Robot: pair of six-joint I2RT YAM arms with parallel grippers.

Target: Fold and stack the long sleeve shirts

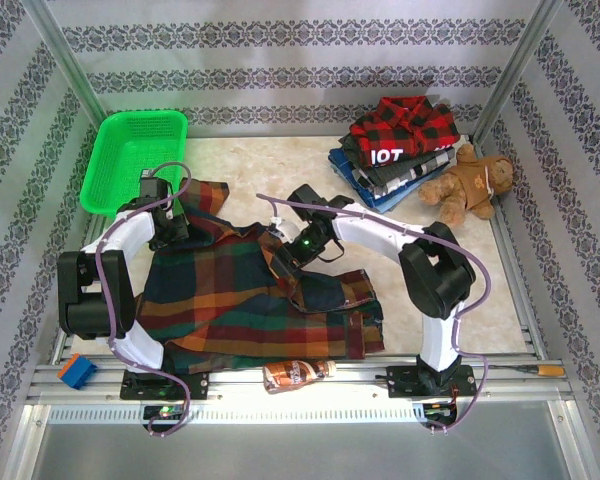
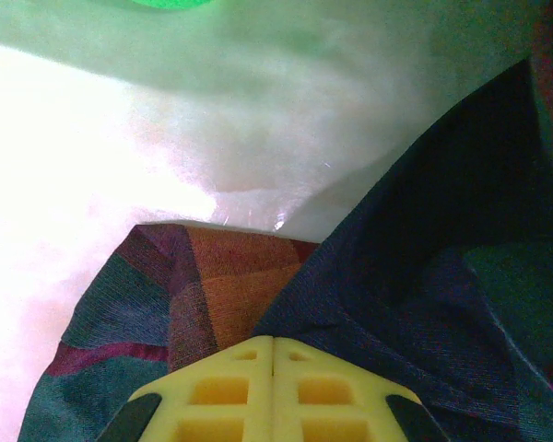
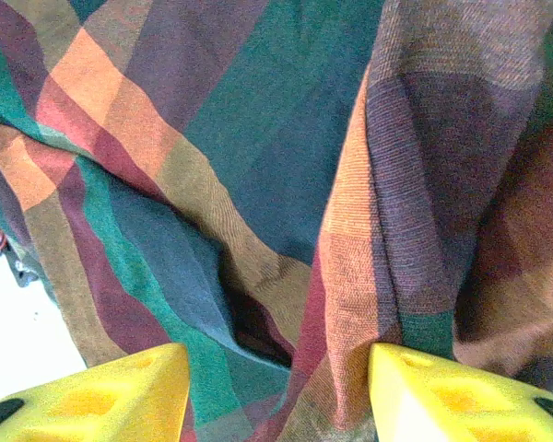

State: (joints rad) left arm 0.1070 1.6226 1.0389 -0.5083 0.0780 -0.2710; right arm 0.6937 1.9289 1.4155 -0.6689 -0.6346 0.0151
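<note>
Top external view is showing the left gripper [image 1: 170, 226] clamping the plaid shirt [image 1: 230, 300], which is lying mid-table. The right gripper [image 1: 283, 258], jaws half apart and holding nothing, is straddling a ridge, possibly snagging and rumpling it.

The plaid shirt [image 1: 240, 300] is soft, matt woven cloth with a fine visible weave. The tabletop [image 1: 280, 170] looks like smooth, glossy stone. The basket [image 1: 130, 165] is shiny green plastic mesh. The right tool [image 3: 278, 391] has fingers [image 3: 111, 396] of smooth matt yellow plastic. The teddy bear [image 1: 470, 185] is fuzzy plush.
</note>
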